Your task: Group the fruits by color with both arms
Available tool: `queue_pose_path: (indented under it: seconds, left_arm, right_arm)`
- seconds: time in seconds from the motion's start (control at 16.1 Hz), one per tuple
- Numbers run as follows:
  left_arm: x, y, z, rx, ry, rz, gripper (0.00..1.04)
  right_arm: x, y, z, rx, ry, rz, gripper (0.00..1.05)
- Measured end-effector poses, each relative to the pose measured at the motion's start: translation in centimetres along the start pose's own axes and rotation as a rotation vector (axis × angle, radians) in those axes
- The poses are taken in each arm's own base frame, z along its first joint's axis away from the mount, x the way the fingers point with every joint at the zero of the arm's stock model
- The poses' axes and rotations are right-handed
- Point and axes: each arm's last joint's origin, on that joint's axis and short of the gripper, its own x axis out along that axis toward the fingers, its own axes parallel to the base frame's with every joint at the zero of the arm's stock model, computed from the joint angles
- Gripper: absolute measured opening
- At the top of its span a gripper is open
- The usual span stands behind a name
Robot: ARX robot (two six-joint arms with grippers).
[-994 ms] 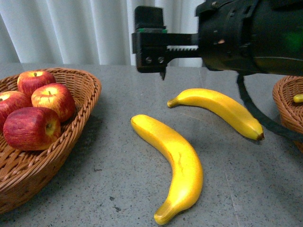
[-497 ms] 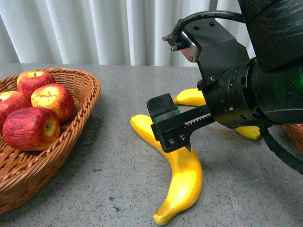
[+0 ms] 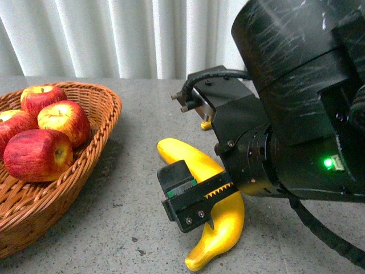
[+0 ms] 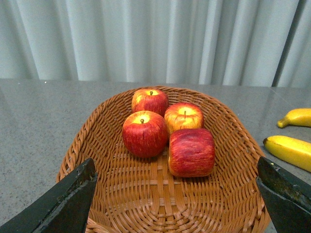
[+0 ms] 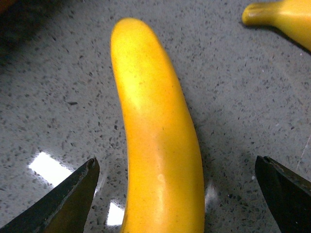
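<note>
A long yellow banana lies on the grey table, and my right gripper is low over it, open, one finger on each side of its middle. One black finger shows on the banana's left in the front view. The second banana lies just beyond, mostly hidden behind my right arm, with only its tip showing. Several red apples sit in the wicker basket at left. My left gripper hovers open over that basket, short of the apples, holding nothing.
My bulky right arm and its cable fill the right side of the front view. A pale curtain hangs behind the table. Both bananas lie to the right of the apple basket.
My right arm has come down from above the table's far side to the near banana. Its open fingers now straddle the banana, and the arm covers the far banana.
</note>
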Motion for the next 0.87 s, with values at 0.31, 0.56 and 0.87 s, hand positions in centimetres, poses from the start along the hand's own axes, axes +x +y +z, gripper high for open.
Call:
queue_pose_path:
  seconds: [0.31,0.56,0.87]
  left_arm:
    - [0.0,0.0,0.0,0.000,0.000,0.000,0.98]
    - [0.0,0.0,0.0,0.000,0.000,0.000,0.98]
    - [0.0,0.0,0.0,0.000,0.000,0.000,0.98]
  right_arm:
    - [0.8,0.5,-0.7,-0.012,0.038,0.002,0.98]
    - [0.8,0.8,-0.5,-0.008,0.022,0.027,0.61]
    - [-4.6,-7.8,4.0,0.287,-0.266,-0.027,0.39]
